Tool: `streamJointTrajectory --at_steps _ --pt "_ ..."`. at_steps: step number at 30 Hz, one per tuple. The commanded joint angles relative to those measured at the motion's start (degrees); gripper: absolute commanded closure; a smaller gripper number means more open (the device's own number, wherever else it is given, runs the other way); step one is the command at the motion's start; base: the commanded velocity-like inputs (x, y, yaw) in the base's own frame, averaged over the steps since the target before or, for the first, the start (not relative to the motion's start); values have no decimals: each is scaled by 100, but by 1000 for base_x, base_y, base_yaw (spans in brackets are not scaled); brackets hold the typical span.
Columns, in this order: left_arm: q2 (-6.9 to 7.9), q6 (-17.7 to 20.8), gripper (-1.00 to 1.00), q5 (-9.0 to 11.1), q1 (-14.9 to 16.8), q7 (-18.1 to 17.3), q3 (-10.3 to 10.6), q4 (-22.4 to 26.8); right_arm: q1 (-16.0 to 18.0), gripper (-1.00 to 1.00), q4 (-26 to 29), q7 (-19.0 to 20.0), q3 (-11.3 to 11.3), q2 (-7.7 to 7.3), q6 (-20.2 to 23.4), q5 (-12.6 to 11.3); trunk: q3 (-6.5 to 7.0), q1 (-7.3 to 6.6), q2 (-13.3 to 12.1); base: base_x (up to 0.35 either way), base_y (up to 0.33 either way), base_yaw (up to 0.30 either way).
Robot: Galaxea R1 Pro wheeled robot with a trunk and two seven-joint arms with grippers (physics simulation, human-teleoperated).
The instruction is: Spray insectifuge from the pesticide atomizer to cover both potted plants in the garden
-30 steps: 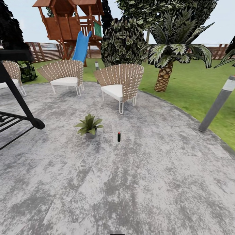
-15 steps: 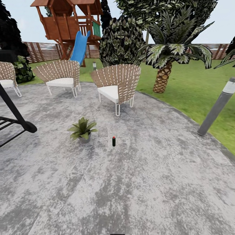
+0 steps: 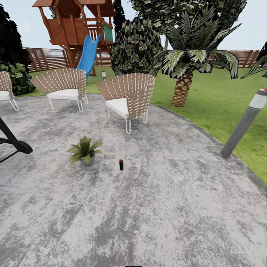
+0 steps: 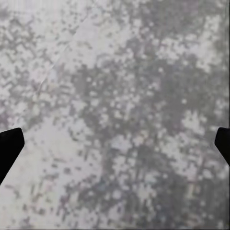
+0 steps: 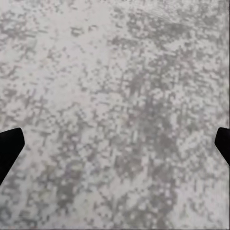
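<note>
Head view: the round grey mottled patio point(image 3: 155, 207) fills the lower part of the frame. A little left of the middle stands one potted plant point(image 3: 83, 151), a low rosette of green leaves in a small grey pot. Just to its right, apart from it, the pesticide atomizer point(image 3: 121, 164) stands upright on the paving; it is a small dark bottle with a red spot on top. Behind them, in the upper middle, is a woven tan chair point(image 3: 127, 97) with a white cushion, and a second woven chair point(image 3: 63, 86) is at the upper left. A part of a third chair point(image 3: 5, 90) shows at the left edge. Below it, a black leg of the grill point(image 3: 13, 141) comes in from the left edge. A grey bollard lamp point(image 3: 244, 124) leans at the right edge, at the border of the green lawn point(image 3: 218, 100). A palm point(image 3: 193, 59) with a scaly trunk stands on the lawn, and a brown wooden playhouse point(image 3: 76, 26) with a blue slide point(image 3: 88, 55) is at the top left, before a slatted fence point(image 3: 48, 58).

Left wrist view: the left claw point(image 4: 115, 146) is released, its two dark fingertips point(image 4: 9, 146) are at the opposite edges of the frame, with bare paving between them.

Right wrist view: the right claw point(image 5: 115, 146) is also released and grasps nothing, its fingertips point(image 5: 9, 146) far apart over the paving.
</note>
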State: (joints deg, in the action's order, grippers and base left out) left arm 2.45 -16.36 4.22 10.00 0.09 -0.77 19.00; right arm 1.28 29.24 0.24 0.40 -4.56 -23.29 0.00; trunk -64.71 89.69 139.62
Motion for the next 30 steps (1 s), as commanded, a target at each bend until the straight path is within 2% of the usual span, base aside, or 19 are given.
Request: streamJointTrajectory --at_steps 1,30 --pt "1 -17 -100 44 2 2 7 -2 3 -100 -7 2 4 -1 -18 0 -4 0 1 134 -259 0" --pt "1 -17 -100 44 2 1 7 -2 3 -100 -9 2 4 -1 -18 0 -4 0 1 134 -261 0"
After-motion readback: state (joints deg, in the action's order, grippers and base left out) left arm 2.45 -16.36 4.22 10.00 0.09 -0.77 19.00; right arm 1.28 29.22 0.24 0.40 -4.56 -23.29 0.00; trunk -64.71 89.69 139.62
